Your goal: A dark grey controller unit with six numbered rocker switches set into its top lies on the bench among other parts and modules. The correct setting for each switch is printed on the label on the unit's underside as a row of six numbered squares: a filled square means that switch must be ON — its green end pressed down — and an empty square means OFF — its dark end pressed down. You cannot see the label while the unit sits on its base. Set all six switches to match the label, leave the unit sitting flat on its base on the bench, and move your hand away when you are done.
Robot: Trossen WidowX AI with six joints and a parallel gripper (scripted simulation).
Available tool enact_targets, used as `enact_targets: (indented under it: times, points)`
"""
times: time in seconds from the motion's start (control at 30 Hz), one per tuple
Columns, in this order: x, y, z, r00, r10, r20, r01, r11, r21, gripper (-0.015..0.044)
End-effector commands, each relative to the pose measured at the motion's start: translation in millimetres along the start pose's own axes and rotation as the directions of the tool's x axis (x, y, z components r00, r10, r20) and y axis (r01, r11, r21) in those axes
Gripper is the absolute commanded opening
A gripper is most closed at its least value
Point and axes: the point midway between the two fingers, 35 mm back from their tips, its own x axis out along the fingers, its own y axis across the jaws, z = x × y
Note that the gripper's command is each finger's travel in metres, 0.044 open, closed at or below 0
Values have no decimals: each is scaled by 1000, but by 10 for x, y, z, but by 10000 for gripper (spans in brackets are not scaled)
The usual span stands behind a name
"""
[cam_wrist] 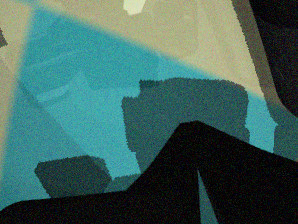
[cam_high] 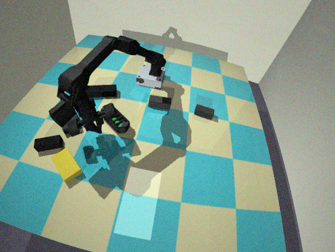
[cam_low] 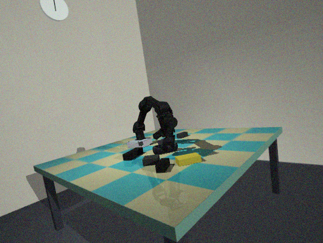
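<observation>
The dark grey controller unit [cam_high: 116, 118] has its switch face up, and several green switch ends show on top. My gripper [cam_high: 94, 126] [cam_wrist: 189, 131] is at the left of the unit's near end. I cannot tell whether it touches the unit. The wrist view shows only my dark fingers, the checkered bench and shadows. In the exterior view the arm [cam_low: 165, 127] hides the unit.
Dark blocks lie around: one behind the arm [cam_high: 102, 91], one mid-bench [cam_high: 159, 102], one to the right [cam_high: 204, 111], one at the left [cam_high: 48, 143]. A yellow block [cam_high: 65, 164] [cam_low: 188, 159] lies near the front left. The arm's light grey base [cam_high: 149, 77] stands at the back.
</observation>
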Motion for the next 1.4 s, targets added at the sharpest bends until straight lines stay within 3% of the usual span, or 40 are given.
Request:
enact_targets:
  times: [0.0, 0.6, 1.37]
  points:
    - [-282, 118, -96, 993, 113, 31, -111, 992, -64, 0]
    - [-419, -131, 114, 976, 217, 33, -209, 964, -165, 0]
    - [-252, -955, 890, 909, 416, 34, -380, 858, -346, 0]
